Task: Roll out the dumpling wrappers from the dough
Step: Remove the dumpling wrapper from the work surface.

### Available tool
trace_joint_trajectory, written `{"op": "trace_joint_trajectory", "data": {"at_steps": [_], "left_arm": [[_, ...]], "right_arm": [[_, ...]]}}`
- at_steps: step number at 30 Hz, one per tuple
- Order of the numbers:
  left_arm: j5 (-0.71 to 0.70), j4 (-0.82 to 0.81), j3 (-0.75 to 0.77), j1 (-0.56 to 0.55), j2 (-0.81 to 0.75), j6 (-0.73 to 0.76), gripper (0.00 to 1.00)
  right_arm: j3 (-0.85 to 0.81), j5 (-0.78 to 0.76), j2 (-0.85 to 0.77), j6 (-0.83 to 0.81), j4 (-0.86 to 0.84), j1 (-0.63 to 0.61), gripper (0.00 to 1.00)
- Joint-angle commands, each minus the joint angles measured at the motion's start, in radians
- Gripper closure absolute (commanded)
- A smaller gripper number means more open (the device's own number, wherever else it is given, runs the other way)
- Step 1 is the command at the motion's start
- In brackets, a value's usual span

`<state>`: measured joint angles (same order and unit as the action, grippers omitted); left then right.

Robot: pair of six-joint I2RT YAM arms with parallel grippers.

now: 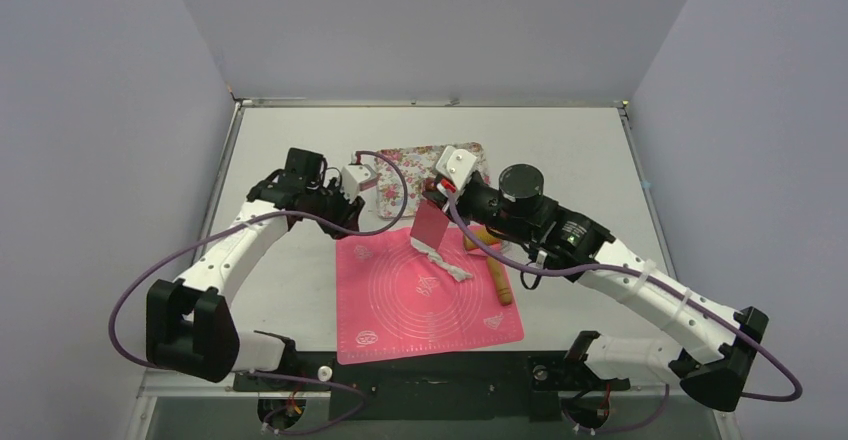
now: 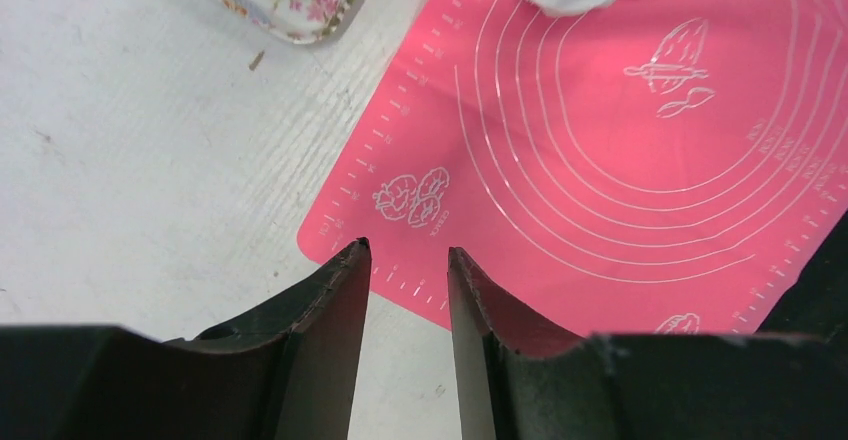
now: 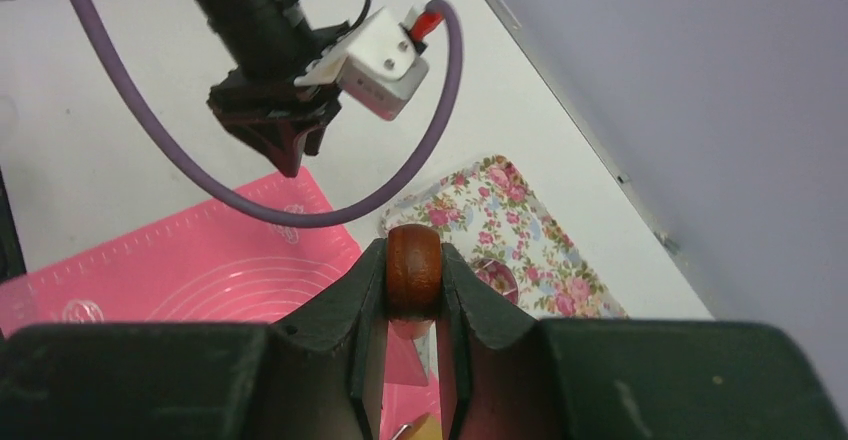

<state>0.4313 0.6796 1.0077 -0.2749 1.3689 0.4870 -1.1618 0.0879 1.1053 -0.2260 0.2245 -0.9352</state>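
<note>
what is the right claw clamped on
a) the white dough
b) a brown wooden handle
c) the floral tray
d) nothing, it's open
b: the right wrist view shows the right claw shut on a brown wooden handle, while the dough lies on the pink mat and the floral tray sits apart on the table.

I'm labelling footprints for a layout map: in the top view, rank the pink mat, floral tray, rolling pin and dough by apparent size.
1. pink mat
2. floral tray, partly covered by the arms
3. rolling pin and dough: about alike; the pin is partly hidden, so I won't rank them.
</note>
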Motion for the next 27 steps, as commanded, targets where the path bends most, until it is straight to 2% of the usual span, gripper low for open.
{"op": "trace_joint_trajectory", "data": {"at_steps": [1,6,12,15,20,27], "left_arm": [[0.112,0.065,0.059,0.014,-0.052,-0.001,0.67],[0.117,0.055,0.043,0.016,-0.040,-0.009,0.63],[0.016,0.023,-0.059,-0.010,0.098,0.027,0.59],[-0.029,-0.028,-0.128,-0.023,0.116,0.059,0.58],[-0.233,-0.102,-0.216,-0.077,0.127,0.082,0.57],[-0.394,-0.090,-0.274,-0.053,0.160,0.133,0.58]], "right_arm": [[-0.076,0.330,0.036,-0.195,-0.059,0.063,1.00],[-0.096,0.540,0.049,-0.289,-0.020,0.196,1.00],[-0.033,0.597,0.020,-0.340,-0.023,0.252,1.00],[-0.012,0.620,0.016,-0.352,-0.024,0.260,1.00],[0.000,0.685,0.033,-0.373,-0.024,0.282,1.00],[0.025,0.760,0.027,-0.388,-0.013,0.307,1.00]]}}
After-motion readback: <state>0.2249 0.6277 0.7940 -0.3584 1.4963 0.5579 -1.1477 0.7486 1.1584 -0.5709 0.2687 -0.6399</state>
